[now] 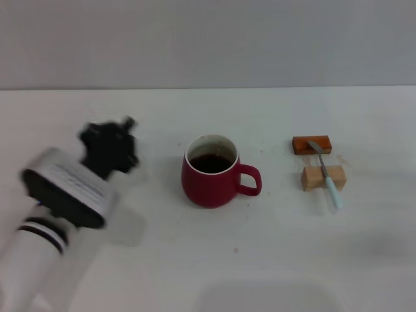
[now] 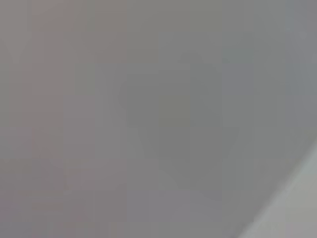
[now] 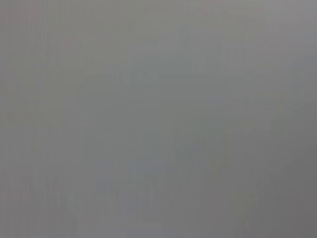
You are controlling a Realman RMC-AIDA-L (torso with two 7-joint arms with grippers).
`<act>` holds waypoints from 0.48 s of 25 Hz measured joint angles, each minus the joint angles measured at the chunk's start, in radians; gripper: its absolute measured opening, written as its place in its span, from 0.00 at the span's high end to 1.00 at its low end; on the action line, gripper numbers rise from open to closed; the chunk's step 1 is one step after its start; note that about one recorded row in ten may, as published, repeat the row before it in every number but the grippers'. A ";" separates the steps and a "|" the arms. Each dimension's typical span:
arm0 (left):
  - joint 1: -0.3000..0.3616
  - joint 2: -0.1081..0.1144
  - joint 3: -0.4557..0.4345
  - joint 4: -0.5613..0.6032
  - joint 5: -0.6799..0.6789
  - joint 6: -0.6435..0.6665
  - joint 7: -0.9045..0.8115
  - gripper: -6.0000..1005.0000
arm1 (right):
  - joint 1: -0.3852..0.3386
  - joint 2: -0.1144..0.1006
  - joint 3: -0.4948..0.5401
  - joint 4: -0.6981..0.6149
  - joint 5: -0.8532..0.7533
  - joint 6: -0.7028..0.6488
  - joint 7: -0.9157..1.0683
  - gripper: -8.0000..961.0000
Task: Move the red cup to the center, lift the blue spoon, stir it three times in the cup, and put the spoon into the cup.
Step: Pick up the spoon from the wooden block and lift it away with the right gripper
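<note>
The red cup (image 1: 211, 175) stands upright on the white desk (image 1: 273, 260), about at its middle, with dark liquid inside and its loop handle turned toward the robot's right. Taking the cup as the landmark: the blue spoon (image 1: 327, 174) lies well to the cup's right, on the handle side, resting across two small blocks. Its grey bowl end sits on the orange-brown block (image 1: 301, 145), the farther of the two from the robot, and its neck crosses the pale wooden block (image 1: 312, 178), which lies just nearer, with a small gap between the blocks. The pale-blue handle reaches past the wooden block toward the robot, tilted slightly away from the cup. Spoon and blocks do not touch the cup; bare desk lies between the handle and the blocks. On the cup's other side, well apart from it, the left claw (image 1: 110, 146) hangs over the desk as a dark blurred mass at the end of the white left arm (image 1: 58, 201), which comes in from the near left corner; it holds nothing that can be made out, and whether its fingers are spread or closed cannot be told. Nothing stands between that claw and the cup. Both wrist views show only plain grey. The right claw does not appear in any view.
</note>
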 joint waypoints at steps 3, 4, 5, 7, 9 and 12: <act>0.025 0.001 -0.122 0.020 -0.001 0.059 -0.035 0.94 | -0.003 0.000 -0.007 0.000 0.000 0.000 0.000 0.28; 0.032 0.000 -0.161 0.024 0.000 0.072 -0.042 0.94 | -0.004 0.000 -0.007 0.001 0.000 0.000 0.000 0.28; 0.039 0.000 -0.211 0.027 -0.001 0.085 -0.053 0.94 | -0.004 0.000 -0.008 0.001 0.000 0.000 0.000 0.28; 0.049 0.001 -0.284 0.028 -0.001 0.097 -0.080 0.94 | -0.004 0.000 -0.008 0.001 0.000 0.000 0.001 0.28; 0.055 0.005 -0.356 0.035 -0.001 0.105 -0.115 0.94 | -0.004 0.000 -0.009 0.001 0.000 0.000 0.001 0.28; 0.058 0.007 -0.432 0.043 0.001 0.110 -0.175 0.94 | -0.005 0.002 -0.011 0.003 0.000 0.000 0.001 0.28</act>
